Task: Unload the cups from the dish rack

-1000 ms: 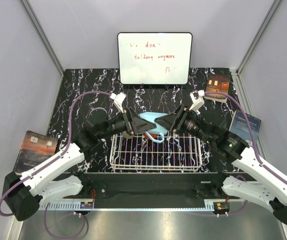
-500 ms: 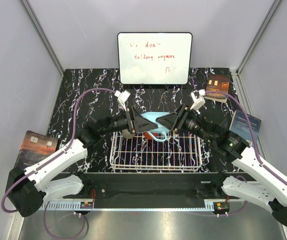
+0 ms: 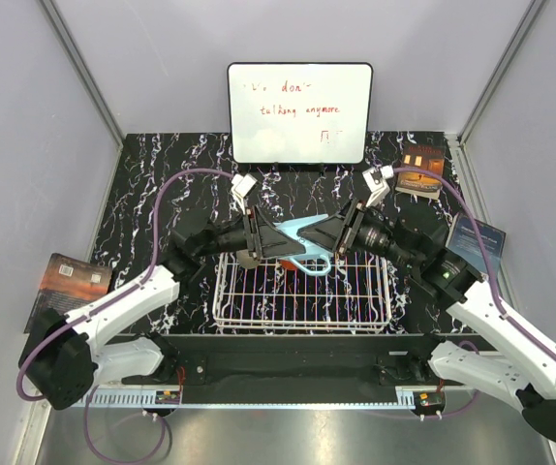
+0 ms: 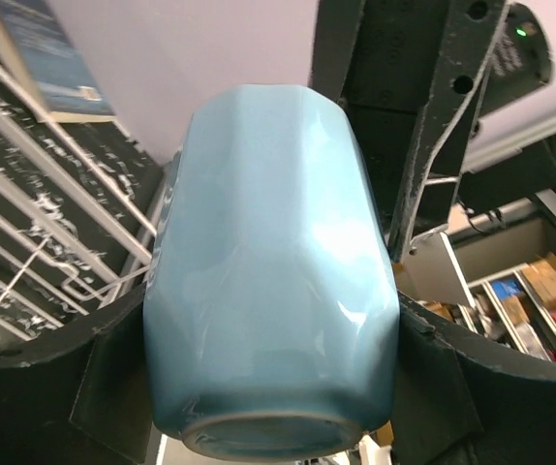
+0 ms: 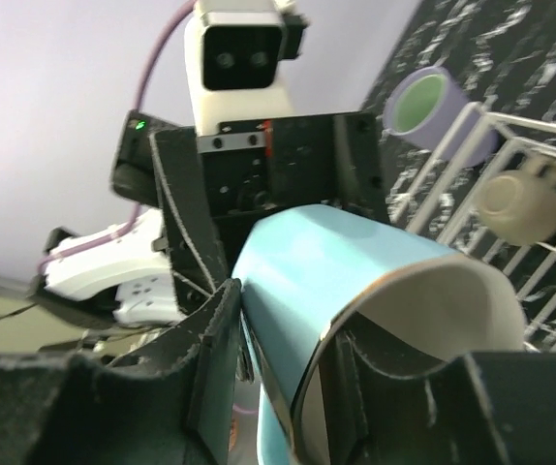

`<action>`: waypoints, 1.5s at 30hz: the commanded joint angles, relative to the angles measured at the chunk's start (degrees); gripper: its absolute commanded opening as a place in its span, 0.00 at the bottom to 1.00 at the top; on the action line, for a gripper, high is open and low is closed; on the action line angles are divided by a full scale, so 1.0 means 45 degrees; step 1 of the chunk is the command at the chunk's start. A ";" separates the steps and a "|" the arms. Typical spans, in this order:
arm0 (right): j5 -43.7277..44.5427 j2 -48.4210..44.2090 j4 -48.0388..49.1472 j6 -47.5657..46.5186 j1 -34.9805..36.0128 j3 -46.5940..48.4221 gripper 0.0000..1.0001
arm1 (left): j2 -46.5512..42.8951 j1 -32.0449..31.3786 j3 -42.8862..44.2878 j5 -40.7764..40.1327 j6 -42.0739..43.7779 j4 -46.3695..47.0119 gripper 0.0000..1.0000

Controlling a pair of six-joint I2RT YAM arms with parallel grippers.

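The light blue handled mug (image 3: 302, 235) hangs on its side above the far edge of the white wire dish rack (image 3: 302, 295). My left gripper (image 3: 266, 242) is shut on its base end; in the left wrist view the mug (image 4: 273, 262) fills the space between my fingers (image 4: 113, 387). My right gripper (image 3: 334, 234) is closing on the mug's rim (image 5: 394, 281), one finger inside and one outside. A lavender tumbler (image 5: 431, 107) lies just beyond the rack's corner. A small grey-brown cup (image 5: 520, 199) lies by the rack wires (image 5: 452, 160). The other cups are hidden.
A whiteboard (image 3: 299, 111) with red writing stands at the back. Books lie at the left edge (image 3: 70, 289), the far right (image 3: 421, 165) and the right (image 3: 476, 242). The black marbled table (image 3: 152, 184) ends at the grey side walls.
Both grippers have risen a little with the mug between them. The left arm has turned a little. The left grip is unchanged; the right gripper has closed further.
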 commanded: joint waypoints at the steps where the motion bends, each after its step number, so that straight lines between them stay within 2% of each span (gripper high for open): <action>1: -0.2973 0.0643 0.2181 0.0597 0.0078 0.0252 0.37 | 0.0220 -0.0121 0.0168 0.1187 -0.1095 0.3052 0.00; 4: -0.3735 0.0976 0.2377 0.0734 0.0058 0.0349 0.37 | 0.0220 -0.0043 0.0226 0.1382 -0.1095 0.3072 0.00; 6: -0.4049 0.1112 0.2435 0.0773 0.0077 0.0350 0.31 | 0.0259 0.0035 0.0246 0.1460 -0.1056 0.2995 0.00; 7: -0.4030 0.1094 0.2455 0.0773 0.0058 0.0331 0.18 | 0.0220 0.0054 0.0226 0.1461 -0.1037 0.2975 0.00; 9: -0.3894 0.1035 0.2435 0.0734 0.0039 0.0272 0.03 | 0.0201 0.0113 0.0246 0.1499 -0.0940 0.2761 0.00; 10: -0.3855 0.1015 0.2435 0.0695 0.0058 0.0253 0.00 | 0.0162 0.0133 0.0265 0.1500 -0.0881 0.2586 0.00; 14: -0.3058 0.0840 0.1988 0.0325 0.0038 0.0272 0.00 | 0.0006 0.0288 0.0596 0.1364 -0.0023 0.0812 0.01; 16: -0.2199 0.0548 0.0630 -0.0278 0.0038 0.0642 0.00 | -0.0092 0.0367 0.0985 0.1130 0.1030 -0.1198 0.29; 18: -0.0617 0.0178 -0.0275 -0.0767 0.0038 0.1166 0.00 | -0.0287 0.0464 0.1318 0.0428 0.2334 -0.3514 0.48; 19: 0.0200 0.0156 -0.1227 -0.1292 0.0038 0.1402 0.00 | -0.0307 0.0484 0.1649 0.0232 0.2710 -0.4129 0.68; 22: 0.1491 0.0175 -0.2559 -0.1998 0.0019 0.2126 0.00 | -0.0152 0.0523 0.2080 -0.0218 0.3532 -0.5675 0.84; 25: 0.2257 0.0214 -0.3032 -0.2215 0.0038 0.2361 0.00 | 0.0083 0.0543 0.2257 -0.0550 0.3807 -0.6263 0.87; 32: 0.2180 0.0215 -0.2838 -0.2215 0.0038 0.2381 0.00 | 0.0454 0.0562 0.2238 -0.0687 0.3689 -0.6262 0.88; 35: 0.2941 0.0117 -0.3267 -0.2410 0.0019 0.2673 0.00 | 0.0591 0.0621 0.2433 -0.1214 0.4021 -0.7041 0.90; 45: 0.4289 -0.0001 -0.4379 -0.2995 0.0038 0.3318 0.00 | 0.0708 0.0934 0.2492 -0.1801 0.4139 -0.7670 0.95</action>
